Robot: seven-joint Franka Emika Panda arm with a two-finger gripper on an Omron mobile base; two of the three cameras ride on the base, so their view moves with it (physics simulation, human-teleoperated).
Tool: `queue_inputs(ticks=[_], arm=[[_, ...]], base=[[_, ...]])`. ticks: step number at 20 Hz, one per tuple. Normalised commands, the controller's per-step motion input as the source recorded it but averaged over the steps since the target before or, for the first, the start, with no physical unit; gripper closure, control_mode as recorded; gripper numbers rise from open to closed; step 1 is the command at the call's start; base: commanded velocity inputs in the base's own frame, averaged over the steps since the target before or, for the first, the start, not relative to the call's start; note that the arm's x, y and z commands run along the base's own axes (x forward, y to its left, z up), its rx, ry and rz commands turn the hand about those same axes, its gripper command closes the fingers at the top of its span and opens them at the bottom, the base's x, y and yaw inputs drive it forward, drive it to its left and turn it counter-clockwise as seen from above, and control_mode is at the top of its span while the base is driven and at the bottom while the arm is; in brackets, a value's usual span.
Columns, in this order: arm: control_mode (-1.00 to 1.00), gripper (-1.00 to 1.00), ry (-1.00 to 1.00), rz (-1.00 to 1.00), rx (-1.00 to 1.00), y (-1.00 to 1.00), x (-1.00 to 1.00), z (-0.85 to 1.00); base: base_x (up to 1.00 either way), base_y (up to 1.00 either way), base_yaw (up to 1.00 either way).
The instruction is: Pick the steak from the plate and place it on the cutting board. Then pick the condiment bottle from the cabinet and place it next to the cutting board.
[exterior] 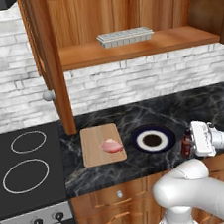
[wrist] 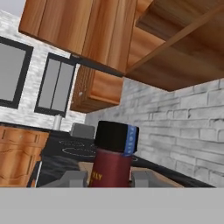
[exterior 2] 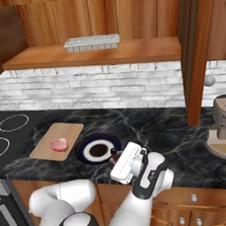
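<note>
condiment bottle (wrist: 113, 153) base cut off | pincer (wrist: 107, 178) pinching it | steak (exterior: 111, 145) on cutting board (exterior: 95, 158)

Grey tray (exterior: 125, 37) on shelf, stove (exterior: 26, 167) at left.

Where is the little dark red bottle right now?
The slim dark red glass bottle with a black cap sits between the gripper jaws, just right of the round navy-rimmed plate at the counter's front edge.
</note>
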Motion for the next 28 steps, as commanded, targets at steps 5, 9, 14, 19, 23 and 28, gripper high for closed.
queue_inputs(ticks=[5,9,14,19,23,28], arm=[[-1.00,1.00,-0.02,0.00,0.00,0.00,0.03,-0.17],[-1.00,-1.00,0.00,0.00,0.00,0.00,0.02,-0.14],[-1.00,-1.00,0.00,0.00,0.00,0.00,0.00,-0.10],[-1.00,-1.00,0.00,0.00,0.00,0.00,0.00,-0.03],[-1.00,-1.00,0.00,0.00,0.00,-0.01,0.00,0.00],[-1.00,-1.00,0.00,0.00,0.00,-0.05,-0.01,0.00]], base=[[0.00,0.00,0.00],[0.00,0.00,0.00],[0.00,0.00,0.00],[0.00,0.00,0.00],[0.00,0.00,0.00],[0.00,0.00,0.00]])
